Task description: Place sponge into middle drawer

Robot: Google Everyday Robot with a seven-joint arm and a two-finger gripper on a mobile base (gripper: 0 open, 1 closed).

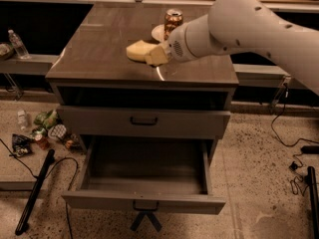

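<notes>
The pale yellow sponge is over the middle of the cabinet top, at or just above the surface. My gripper reaches in from the right and is shut on the sponge's right end. The white arm stretches back to the upper right. The middle drawer, the lowest wide grey one, is pulled out and open below, with nothing visible inside. The like grey drawer above it is closed.
A white bowl with a can stands on the cabinet top just behind my gripper. Litter and a dark pole lie on the floor at left. Cables lie at right. A water bottle stands at far left.
</notes>
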